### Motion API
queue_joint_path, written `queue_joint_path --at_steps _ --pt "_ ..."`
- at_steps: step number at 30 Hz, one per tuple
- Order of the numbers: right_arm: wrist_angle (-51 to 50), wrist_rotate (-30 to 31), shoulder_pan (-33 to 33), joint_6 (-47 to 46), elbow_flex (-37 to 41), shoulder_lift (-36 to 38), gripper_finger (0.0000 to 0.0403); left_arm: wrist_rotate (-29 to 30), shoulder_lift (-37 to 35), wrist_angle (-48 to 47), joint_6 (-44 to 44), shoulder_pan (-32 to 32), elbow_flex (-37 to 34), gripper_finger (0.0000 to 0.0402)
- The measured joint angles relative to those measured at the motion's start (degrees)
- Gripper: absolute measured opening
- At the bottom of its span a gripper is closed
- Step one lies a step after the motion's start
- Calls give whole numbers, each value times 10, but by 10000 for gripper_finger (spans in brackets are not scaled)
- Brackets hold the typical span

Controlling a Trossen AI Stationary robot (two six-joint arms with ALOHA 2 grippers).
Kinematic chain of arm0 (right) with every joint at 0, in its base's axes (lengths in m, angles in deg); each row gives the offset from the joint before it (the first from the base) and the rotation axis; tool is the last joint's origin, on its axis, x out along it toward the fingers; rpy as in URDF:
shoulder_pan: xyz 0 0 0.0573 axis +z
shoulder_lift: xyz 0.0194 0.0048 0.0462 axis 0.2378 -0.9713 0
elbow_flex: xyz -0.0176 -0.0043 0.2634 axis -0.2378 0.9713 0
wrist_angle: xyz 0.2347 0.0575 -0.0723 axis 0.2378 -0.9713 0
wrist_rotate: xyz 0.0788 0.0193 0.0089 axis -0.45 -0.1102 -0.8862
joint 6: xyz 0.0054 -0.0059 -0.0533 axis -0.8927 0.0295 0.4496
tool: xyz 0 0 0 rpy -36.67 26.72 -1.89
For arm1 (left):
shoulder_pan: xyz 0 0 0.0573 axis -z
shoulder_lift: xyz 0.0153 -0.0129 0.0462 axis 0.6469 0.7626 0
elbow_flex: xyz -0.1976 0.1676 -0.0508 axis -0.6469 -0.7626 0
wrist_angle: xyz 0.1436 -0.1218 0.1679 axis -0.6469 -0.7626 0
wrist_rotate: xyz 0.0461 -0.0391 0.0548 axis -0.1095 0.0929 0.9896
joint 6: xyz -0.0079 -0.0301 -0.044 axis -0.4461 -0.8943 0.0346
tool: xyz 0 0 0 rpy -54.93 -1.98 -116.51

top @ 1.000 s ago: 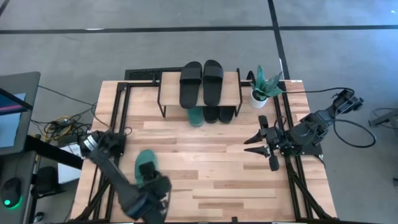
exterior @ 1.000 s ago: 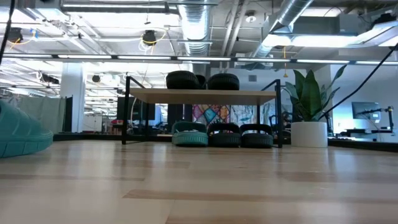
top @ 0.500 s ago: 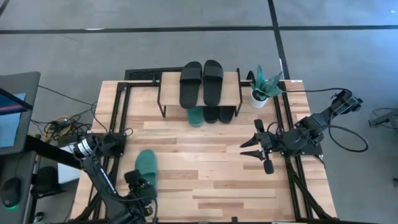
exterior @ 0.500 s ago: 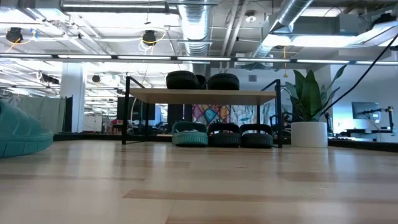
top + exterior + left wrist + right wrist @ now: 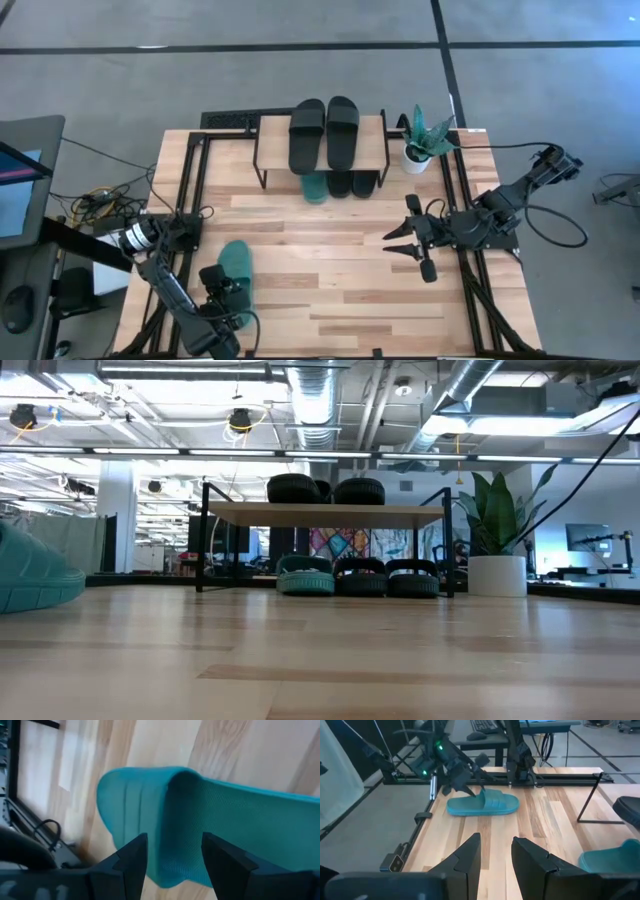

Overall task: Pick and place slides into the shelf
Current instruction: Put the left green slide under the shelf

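Note:
A dark green slide lies flat on its sole on the table's left half, also seen in the left wrist view and right wrist view. My left gripper is open just above it, one finger on either side of the strap's edge. The shelf stands at the far edge with two black slides on its plank. Under it sit a green slide and two black ones. My right gripper hovers open over the table's right half.
A potted plant stands right of the shelf at the far right corner. Black frame rails run along the table's left and right edges. Bare wood lies between the loose slide and the shelf.
My left arm has come down from high over the table's near-left part, and its gripper now sits low over the loose green slide. My right gripper has drifted slightly toward the table's left. The slide has stayed where it was.

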Motion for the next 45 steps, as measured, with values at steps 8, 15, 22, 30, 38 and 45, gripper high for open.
queue_joint_path --at_steps 8,15,22,30,38,45 --pt "4 0 0 2 0 0 98 -2 0 18 -2 -16 -35 174" --pt "10 0 -1 2 0 0 98 -14 0 24 -3 -30 -61 146" --pt "10 0 -1 2 0 0 98 -19 0 14 -6 -48 -56 19" --pt "9 0 -1 4 0 0 98 31 0 -4 -14 -71 -38 4" --pt "6 0 -1 4 0 0 98 93 0 -23 -9 -96 -2 2" --pt "6 0 -1 4 0 0 98 166 0 -46 25 -144 26 1"
